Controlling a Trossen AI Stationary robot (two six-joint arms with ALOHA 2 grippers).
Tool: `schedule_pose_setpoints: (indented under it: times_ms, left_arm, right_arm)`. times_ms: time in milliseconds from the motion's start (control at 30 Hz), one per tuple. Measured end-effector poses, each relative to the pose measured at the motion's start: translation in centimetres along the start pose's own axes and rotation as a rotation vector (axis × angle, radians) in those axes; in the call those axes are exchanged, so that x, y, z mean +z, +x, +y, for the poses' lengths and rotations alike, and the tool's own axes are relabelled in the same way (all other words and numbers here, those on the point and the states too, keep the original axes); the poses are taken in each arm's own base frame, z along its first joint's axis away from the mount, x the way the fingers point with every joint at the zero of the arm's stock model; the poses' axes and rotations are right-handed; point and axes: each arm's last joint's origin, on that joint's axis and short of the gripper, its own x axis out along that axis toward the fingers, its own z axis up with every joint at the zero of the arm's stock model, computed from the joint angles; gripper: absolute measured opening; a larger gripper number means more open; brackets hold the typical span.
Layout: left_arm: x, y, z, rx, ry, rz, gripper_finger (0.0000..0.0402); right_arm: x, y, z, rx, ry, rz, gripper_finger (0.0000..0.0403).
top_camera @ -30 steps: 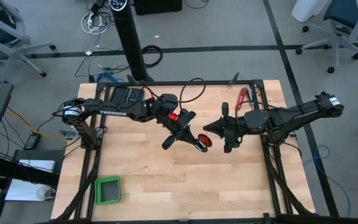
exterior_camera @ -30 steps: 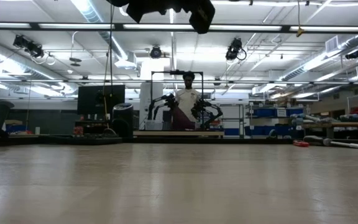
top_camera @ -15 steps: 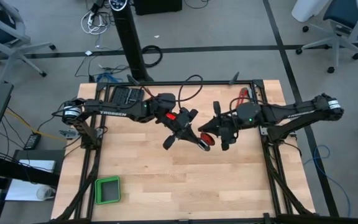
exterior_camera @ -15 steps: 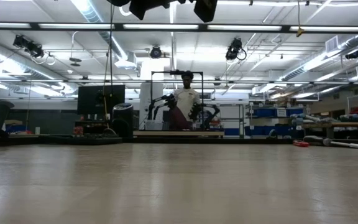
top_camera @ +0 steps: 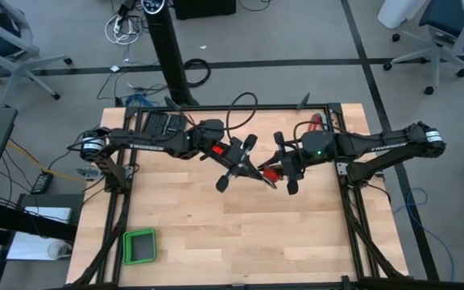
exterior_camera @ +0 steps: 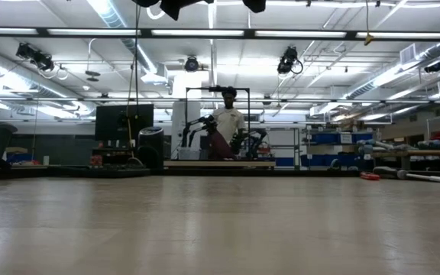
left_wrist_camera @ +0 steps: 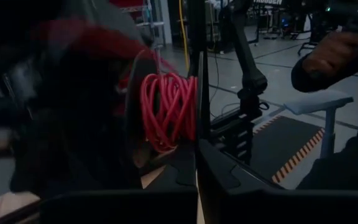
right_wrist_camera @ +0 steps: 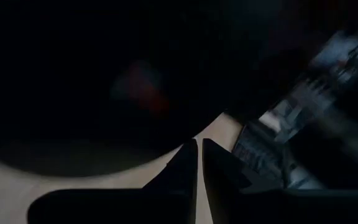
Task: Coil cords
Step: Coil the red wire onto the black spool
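Note:
The red cord (left_wrist_camera: 166, 112) is a small coil of several loops. It is held above the middle of the table, between the two grippers (top_camera: 270, 172). My left gripper (top_camera: 262, 176) comes from the table's left and is shut on the coil. My right gripper (top_camera: 275, 169) comes from the table's right, and its fingers (right_wrist_camera: 191, 155) are shut, with their tips at the coil. Both grippers are well above the table, and only their undersides (exterior_camera: 182, 4) show at the low view's top edge. My left gripper holds the coil by one side of its loops (left_wrist_camera: 190, 109), right against its shut fingers (left_wrist_camera: 199, 93). The fingers come about level from the table's left. The coil stands out to one side of them, clear of the table. My right gripper's tips are at the coil, but I cannot tell whether they touch it.
A green tray (top_camera: 139, 246) sits at the near left corner. A red-handled tool (top_camera: 313, 126) lies at the far right edge and a black box (top_camera: 164, 125) at the far left. A person's hand and dark sleeve (left_wrist_camera: 331, 53) show beyond the table.
My right gripper has hardly moved sideways, staying close to the coil. My left gripper has carried the coil a little toward the far edge. My left gripper has risen, almost out of the low view, while my right gripper has come down a little.

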Motion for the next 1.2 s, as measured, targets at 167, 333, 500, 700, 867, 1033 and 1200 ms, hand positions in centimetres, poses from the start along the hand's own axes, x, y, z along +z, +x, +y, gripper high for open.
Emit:
schedule_pose_setpoints:
  times_ms: [167, 333, 500, 700, 867, 1033, 1200]
  left_arm:
    - [0.1, 0.0, 0.0, 0.003, 0.005, -0.009, 0.0001]
    - [0.0, 0.0, 0.0, 0.001, -0.004, 0.000, 0.0001]
    - [0.0, 0.0, 0.0, 0.001, -0.006, 0.001, 0.0001]
    - [0.0, 0.0, 0.0, 0.001, -0.008, 0.003, 0.0001]
    - [-0.6, 0.0, 0.1, 0.038, -0.028, 0.060, 0.0001]
    - [-2.6, -0.4, -0.2, 0.104, -0.135, 0.264, 0.0001]
    - [-6.7, 0.2, -1.2, 0.109, -0.205, 0.393, 0.0001]
  right_arm:
    - [-0.1, -0.5, 0.1, 0.022, 0.058, 0.013, 0.0022]
    - [0.1, -1.6, 0.2, 0.041, 0.090, 0.006, 0.0023]
    - [0.4, -2.9, -0.1, -0.006, 0.149, -0.009, 0.0022]
    - [0.5, -3.6, 0.2, 0.037, 0.270, -0.014, 0.0018]
    - [0.6, -3.9, 0.5, -0.039, 0.277, 0.025, 0.0018]
    - [0.2, -3.9, 1.1, -0.055, 0.410, 0.099, 0.0020]
    - [-2.0, -2.2, 2.5, -0.036, 0.569, 0.252, 0.0019]
